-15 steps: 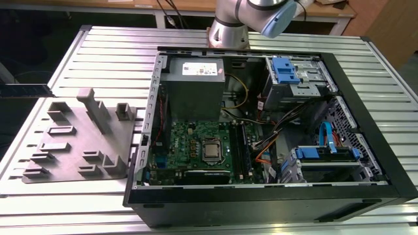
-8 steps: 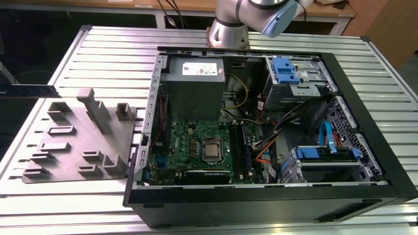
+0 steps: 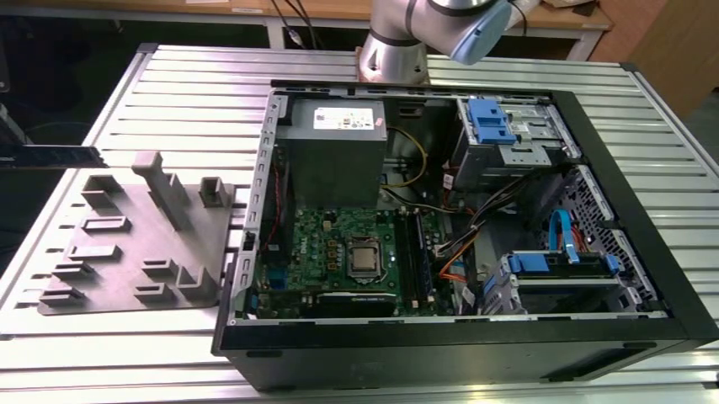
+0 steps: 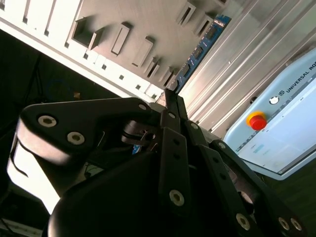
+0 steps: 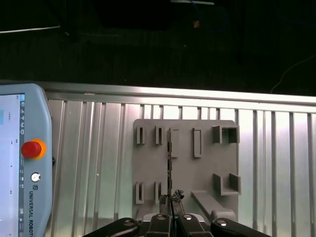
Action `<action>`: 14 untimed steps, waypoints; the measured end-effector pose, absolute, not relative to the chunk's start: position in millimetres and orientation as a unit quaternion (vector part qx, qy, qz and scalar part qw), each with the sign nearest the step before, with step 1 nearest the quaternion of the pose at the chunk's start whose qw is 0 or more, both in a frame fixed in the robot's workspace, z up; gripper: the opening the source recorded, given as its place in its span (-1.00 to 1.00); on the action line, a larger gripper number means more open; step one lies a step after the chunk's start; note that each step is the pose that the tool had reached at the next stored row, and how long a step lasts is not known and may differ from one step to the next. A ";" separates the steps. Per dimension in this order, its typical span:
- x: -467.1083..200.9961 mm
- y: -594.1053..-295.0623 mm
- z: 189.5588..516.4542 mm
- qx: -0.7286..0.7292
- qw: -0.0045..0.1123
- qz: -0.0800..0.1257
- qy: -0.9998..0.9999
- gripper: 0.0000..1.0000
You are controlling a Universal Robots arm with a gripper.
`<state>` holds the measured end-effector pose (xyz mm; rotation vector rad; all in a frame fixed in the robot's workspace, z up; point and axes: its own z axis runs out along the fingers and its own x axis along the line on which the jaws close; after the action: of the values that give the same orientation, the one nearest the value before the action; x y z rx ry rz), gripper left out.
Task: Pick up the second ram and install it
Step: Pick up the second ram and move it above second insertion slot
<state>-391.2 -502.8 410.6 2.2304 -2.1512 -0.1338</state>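
The gripper (image 5: 170,201) is closed tight on the second ram (image 5: 170,163), its fingers pinching one end of the stick. In the first wrist view the ram shows edge-on as a thin dark line reaching out over the grey holder plate (image 5: 187,173), in line with one of the plate's narrow slots. In the second wrist view the ram's bluish board (image 4: 200,52) with its black chips runs out from the fingertips alongside the plate's (image 4: 148,19) edge. In the exterior view the ram (image 3: 50,156) hangs level as a long dark strip at the plate's (image 3: 124,252) far corner, on the exterior view's left, and looks lifted clear of the slots.

The plate lies flat on the slatted metal worktop (image 3: 191,67). Just beside the plate, on the exterior view's right of it, the open computer case (image 3: 641,244) lies on its side, with the green motherboard (image 3: 337,244) and the grey power-supply box (image 3: 332,160) inside. A teach pendant (image 5: 24,163) with a red button (image 5: 30,149) rests on the worktop near the plate.
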 end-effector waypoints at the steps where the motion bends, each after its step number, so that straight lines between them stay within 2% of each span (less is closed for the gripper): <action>1: -389.8 -502.8 410.7 0.720 0.020 -0.043 -0.693 -0.83; 14: -364.2 -502.8 410.4 0.724 0.020 -0.043 -0.689 -0.83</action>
<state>-364.2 -502.8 410.4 2.2443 -2.1358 -0.1334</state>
